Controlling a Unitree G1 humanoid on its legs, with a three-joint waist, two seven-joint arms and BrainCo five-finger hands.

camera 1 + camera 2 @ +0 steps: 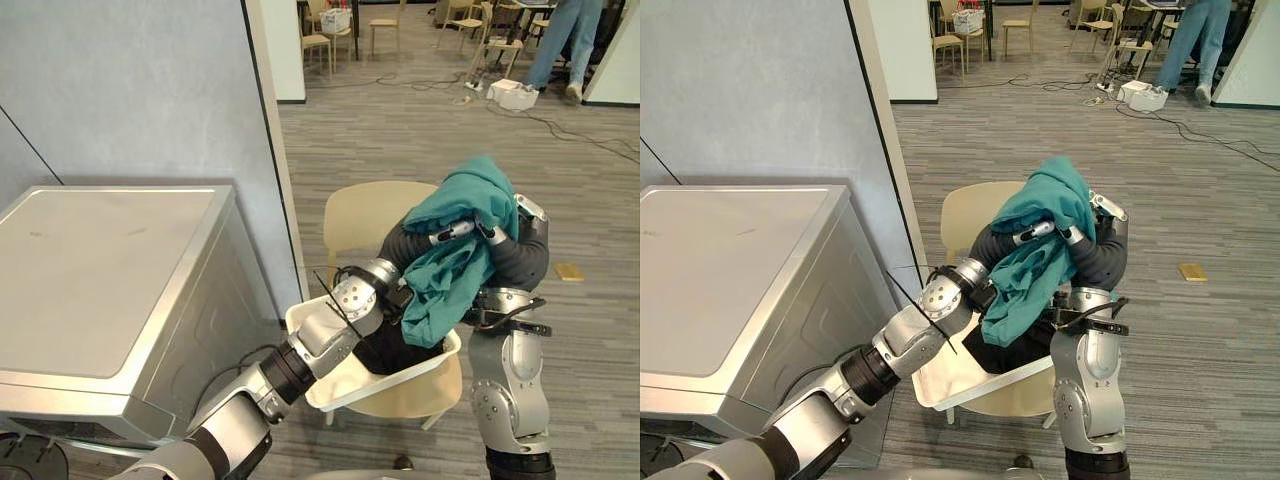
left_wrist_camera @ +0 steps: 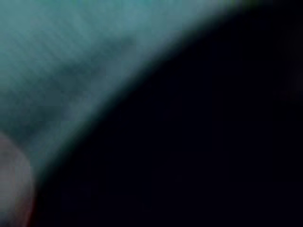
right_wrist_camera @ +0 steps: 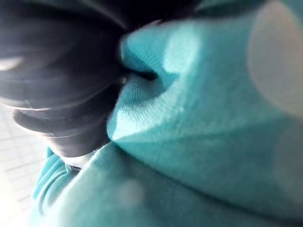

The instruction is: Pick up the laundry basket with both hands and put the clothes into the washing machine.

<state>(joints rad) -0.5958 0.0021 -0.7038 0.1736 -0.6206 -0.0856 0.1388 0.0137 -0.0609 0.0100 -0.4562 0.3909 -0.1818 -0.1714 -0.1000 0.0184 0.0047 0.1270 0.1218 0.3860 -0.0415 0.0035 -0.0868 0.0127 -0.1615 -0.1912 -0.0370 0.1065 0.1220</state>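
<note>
Teal garment raised over laundry basket; nothing loaded yet.

Left of frame: washing machine (image 1: pixel 110 270), flat grey top; whether its door stands open cannot be told. Centre: white laundry basket (image 1: pixel 350 388) resting on a beige chair (image 1: pixel 365 215), held by neither hand, with dark clothes (image 1: pixel 395 350) heaped inside. Right of centre: left hand (image 1: pixel 447 234) closing on a fold of the teal garment (image 1: pixel 470 195), which hangs above the basket with its lower end trailing down to the dark heap. Further right: right hand (image 1: pixel 530 210) pressed into the same cloth from the far side; its grip cannot be told. Judged an early stage: one item is lifted out, well apart from the machine; carrying the basket over and loading all the clothes remain.
</note>
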